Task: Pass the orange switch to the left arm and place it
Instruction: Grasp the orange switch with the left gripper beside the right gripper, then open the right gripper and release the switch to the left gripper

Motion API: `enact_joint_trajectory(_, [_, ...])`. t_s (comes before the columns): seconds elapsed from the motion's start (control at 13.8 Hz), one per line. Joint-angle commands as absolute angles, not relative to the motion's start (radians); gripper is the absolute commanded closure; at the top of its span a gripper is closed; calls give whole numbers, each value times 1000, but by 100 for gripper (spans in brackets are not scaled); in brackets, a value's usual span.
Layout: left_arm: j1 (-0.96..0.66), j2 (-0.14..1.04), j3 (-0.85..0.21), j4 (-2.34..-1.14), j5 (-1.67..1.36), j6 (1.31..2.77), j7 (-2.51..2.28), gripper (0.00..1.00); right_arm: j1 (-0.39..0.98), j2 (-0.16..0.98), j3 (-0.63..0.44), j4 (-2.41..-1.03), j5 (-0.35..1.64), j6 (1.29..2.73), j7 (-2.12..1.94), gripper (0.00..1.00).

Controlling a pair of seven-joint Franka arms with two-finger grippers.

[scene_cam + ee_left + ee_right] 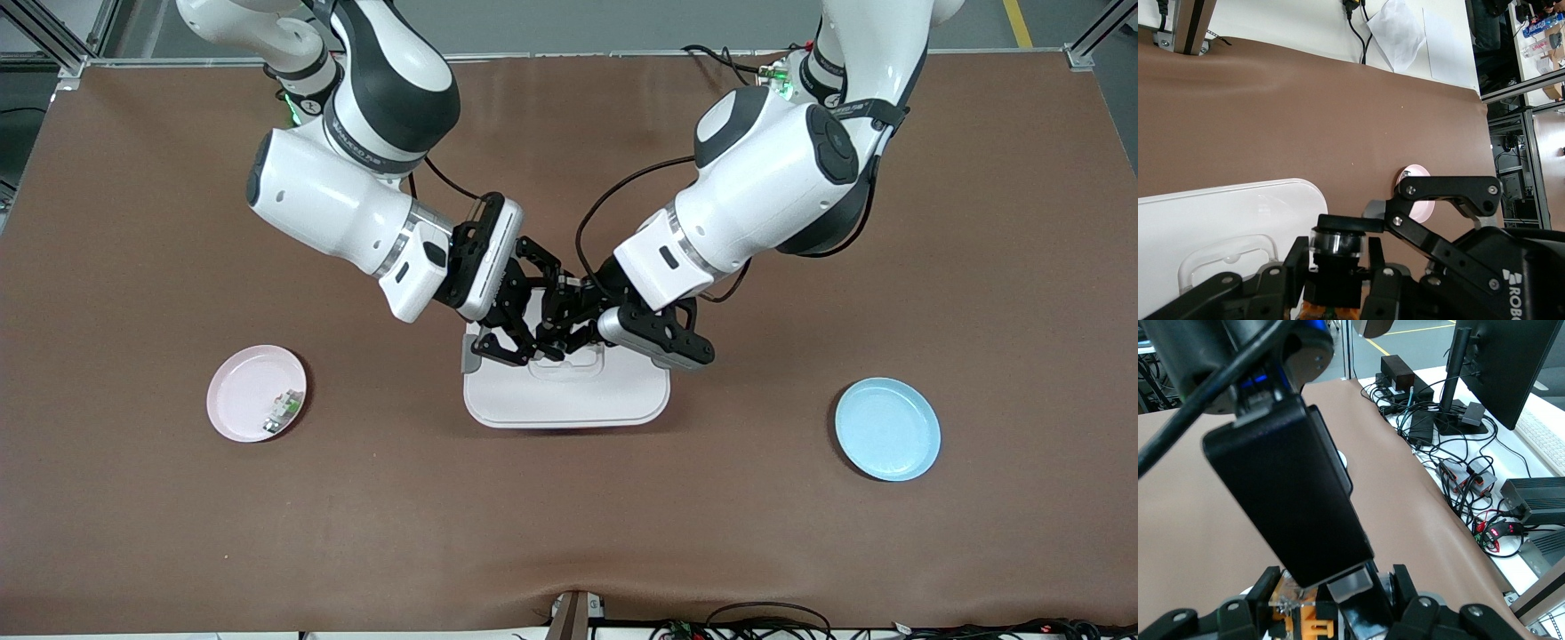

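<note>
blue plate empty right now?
Yes, in the front view the blue plate shows only bare surface, with nothing lying in it.

Desk (pixel 800 551): covered in matt brown cloth-like sheet, slightly rippled at the edge. Large white rounded-rectangle plastic box (pixel 569 400): smooth, semi-glossy lid. Pink round plastic plate (pixel 238 396) and light-blue round plastic plate (pixel 887 429): smooth, faint sheen.

"ROBO" on right gripper (pixel 1358 263) body
</note>
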State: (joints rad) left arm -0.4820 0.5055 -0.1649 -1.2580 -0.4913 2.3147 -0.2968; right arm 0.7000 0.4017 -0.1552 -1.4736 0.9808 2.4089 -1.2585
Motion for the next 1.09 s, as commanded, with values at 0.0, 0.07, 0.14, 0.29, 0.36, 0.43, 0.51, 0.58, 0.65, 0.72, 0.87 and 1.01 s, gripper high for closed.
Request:
enact_joint_trajectory(0.0, [-488, 492, -160, -1255, -477, 2306, -310, 100, 712, 411, -172, -1447, 968, 2407, -1229, 85])
enact_joint_trajectory(0.07, [-488, 492, -160, -1255, -477, 2306, -310, 100, 713, 411, -172, -1447, 968, 2407, -1227, 82])
enact_joint_trajectory(0.14, [-488, 492, -160, -1255, -476, 2306, -310, 100, 712, 411, -172, -1447, 968, 2407, -1229, 77])
enact_joint_trajectory(0.29, [-488, 492, -160, -1255, -477, 2306, -310, 100, 712, 410, -170, -1448, 969, 2408, -1229, 65])
enact_joint_trajectory(0.36, [-486, 491, -160, -1255, -477, 2306, -310, 100, 712, 408, -172, -1448, 971, 2408, -1229, 62])
enact_joint_trajectory(0.43, [-485, 491, -160, -1255, -477, 2306, -310, 100, 712, 408, -172, -1448, 973, 2408, -1229, 53])
enact_joint_trajectory(0.51, [-485, 491, -160, -1255, -477, 2306, -310, 100, 712, 408, -172, -1448, 973, 2408, -1229, 38])
enact_joint_trajectory(0.58, [-483, 491, -160, -1255, -477, 2306, -310, 100, 712, 408, -172, -1448, 974, 2408, -1230, 26])
enact_joint_trajectory(0.65, [-483, 491, -160, -1255, -477, 2306, -310, 100, 712, 407, -172, -1450, 974, 2408, -1230, 5])
enact_joint_trajectory(0.72, [-483, 491, -160, -1255, -477, 2306, -310, 100, 712, 405, -172, -1451, 974, 2408, -1230, 0])
enact_joint_trajectory(0.87, [-483, 491, -160, -1255, -477, 2306, -310, 100, 712, 403, -172, -1451, 974, 2408, -1232, 0])
enact_joint_trajectory(1.01, [-482, 491, -160, -1255, -477, 2306, -310, 100, 712, 403, -172, -1451, 976, 2408, -1232, 0])
